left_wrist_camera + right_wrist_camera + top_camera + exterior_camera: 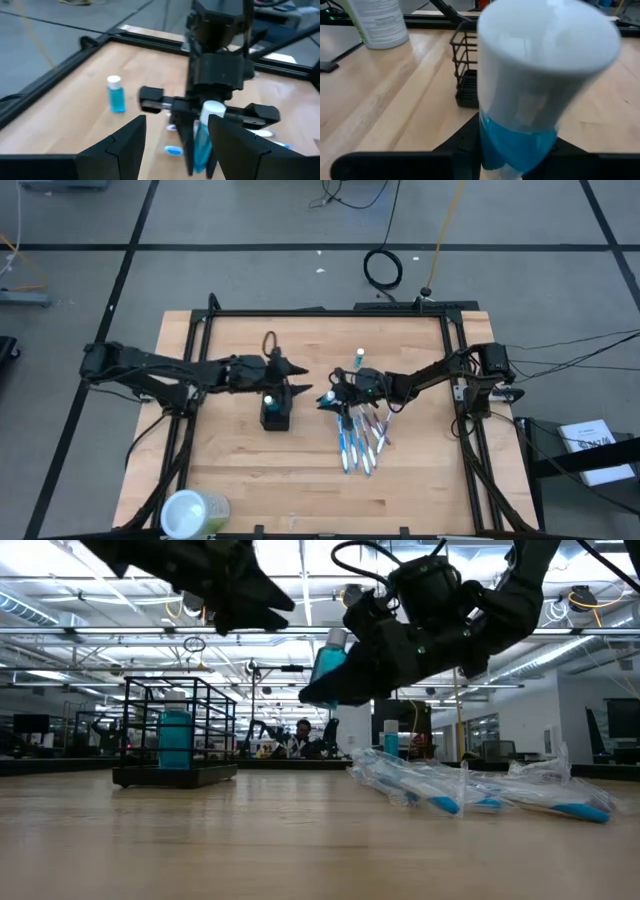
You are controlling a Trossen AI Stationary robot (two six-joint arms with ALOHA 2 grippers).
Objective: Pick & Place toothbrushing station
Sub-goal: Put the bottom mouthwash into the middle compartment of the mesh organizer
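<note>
The black mesh holder (275,412) stands on the table's left half with one blue, white-capped bottle (175,740) upright inside it. My right gripper (335,395) is shut on a second blue bottle (330,665) to the right of the holder, above the table. My left gripper (293,377) hovers open and empty above the holder; its fingers (125,145) frame the left wrist view. A third blue bottle (359,358) stands on its base farther back. Several packaged toothbrushes (360,438) lie flat on the table near my right gripper. My right gripper pinches the bottle's blue body (515,145) between its two fingers, below the white cap (545,55). The fingers come from the table's right side, slanting down. The bottle is lifted clear of the table, roughly upright with its cap up, slightly tilted.
A pale-green round container (195,512) lies at the table's near left edge; it also shows in the right wrist view (377,20). A black frame (330,312) runs around the table. Bare wood lies in front of the holder and toothbrushes.
</note>
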